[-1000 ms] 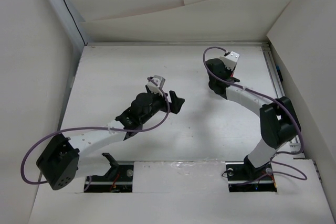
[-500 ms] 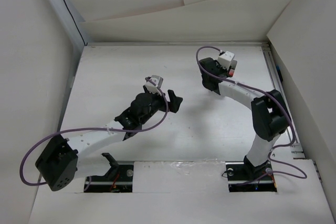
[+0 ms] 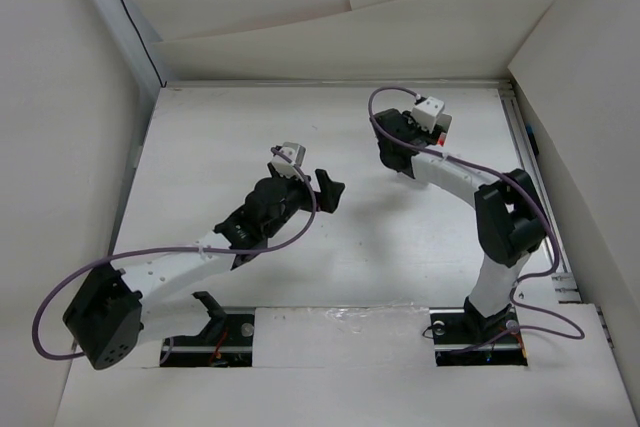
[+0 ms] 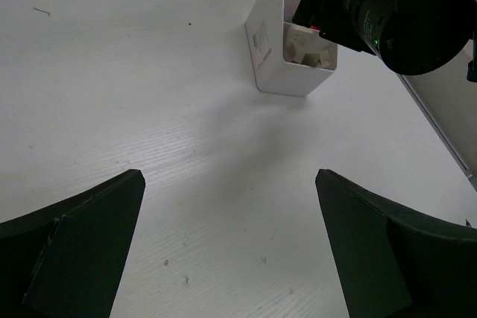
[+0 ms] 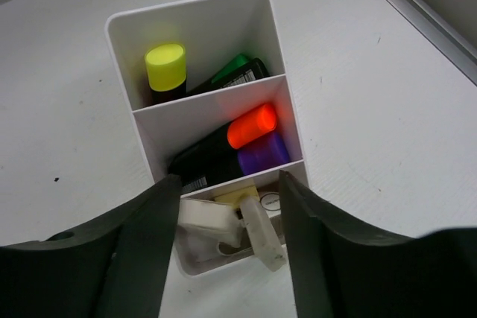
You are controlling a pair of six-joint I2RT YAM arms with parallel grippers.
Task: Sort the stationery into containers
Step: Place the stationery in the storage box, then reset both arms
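— Checking the sort. Whereabouts of the small white three-compartment plastic tub (image 5: 277, 72)?

— Standing upright on the white tabletop (image 4: 112, 72), directly under the right gripper (image 5: 229, 180). Hidden beneath that wrist in the overhead view.

— Filled with what?

— Far compartment: a black marker with a yellow cap (image 5: 165, 66) beside a green-capped black marker (image 5: 237, 68). Middle: a black marker with a bright orange cap (image 5: 252, 124) against a purple-capped one (image 5: 262, 153). Nearest: a heap of pale, off-white pieces (image 5: 205, 217), with a slanted bit poking up toward the rim.

— Clamped on any of them?

— No. Parted on either side of the nearest compartment, pinching nothing. Looks released, with the pale bits lying loose below.

— And the left gripper (image 4: 229, 184)?

— Spread wide, carrying nothing, hovering over bare tabletop near the tub without touching it.

— Anything left to pick up?

— Nothing spotted loose in any view, though cannot vouch for the ground hidden beneath the arms. Judging by that: sorted by kind, markers kept apart from the pale bits, and likely at or close to the end. Probably only lifting clear of the tub to go, taking care not to snag the slanted bit.
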